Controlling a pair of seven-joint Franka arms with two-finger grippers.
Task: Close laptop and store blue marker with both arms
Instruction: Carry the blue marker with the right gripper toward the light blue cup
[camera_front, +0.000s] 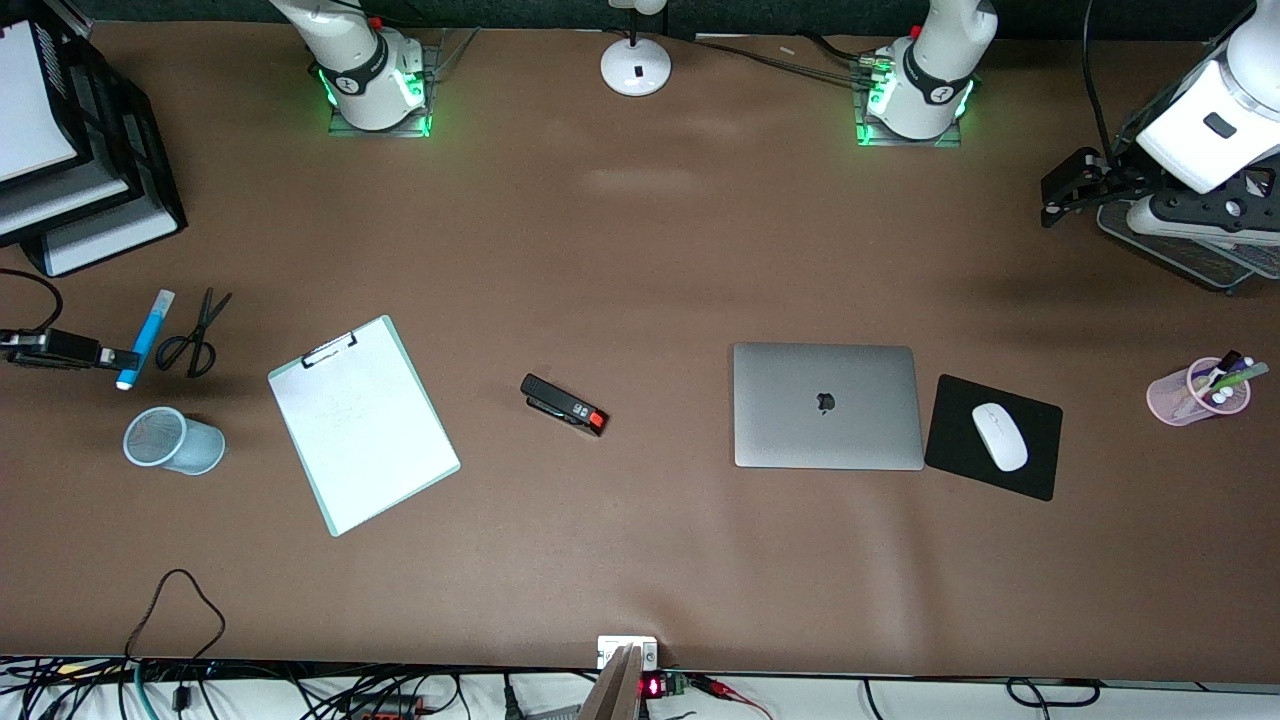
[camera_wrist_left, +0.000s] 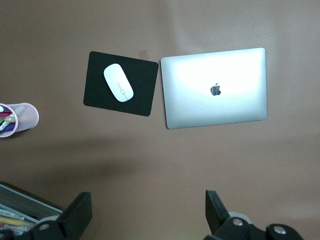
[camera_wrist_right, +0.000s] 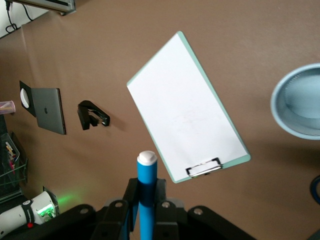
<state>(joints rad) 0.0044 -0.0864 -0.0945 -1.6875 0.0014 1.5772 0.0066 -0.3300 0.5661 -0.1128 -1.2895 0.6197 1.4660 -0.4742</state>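
Note:
The laptop (camera_front: 825, 405) lies shut on the brown table toward the left arm's end, its lid with the dark apple logo facing up; it also shows in the left wrist view (camera_wrist_left: 215, 87). My right gripper (camera_front: 122, 357) is shut on the blue marker (camera_front: 148, 335) at the right arm's end, beside the scissors (camera_front: 195, 335). In the right wrist view the marker (camera_wrist_right: 147, 185) stands between the fingers (camera_wrist_right: 131, 197), its whitish end pointing away from the gripper (camera_wrist_right: 148, 189). My left gripper (camera_front: 1075, 185) hangs open and empty over the table's left-arm end; the left wrist view shows it (camera_wrist_left: 149, 210) wide apart above bare table.
A pale blue mesh cup (camera_front: 172, 440) stands nearer the camera than the marker. A clipboard (camera_front: 362, 422) and a black stapler (camera_front: 565, 405) lie mid-table. A black mouse pad (camera_front: 1040, 470) with a white mouse (camera_front: 1000, 436), a pink pen cup (camera_front: 1195, 392), black paper trays (camera_front: 100, 190), and a mesh tray (camera_front: 1190, 250) are also there.

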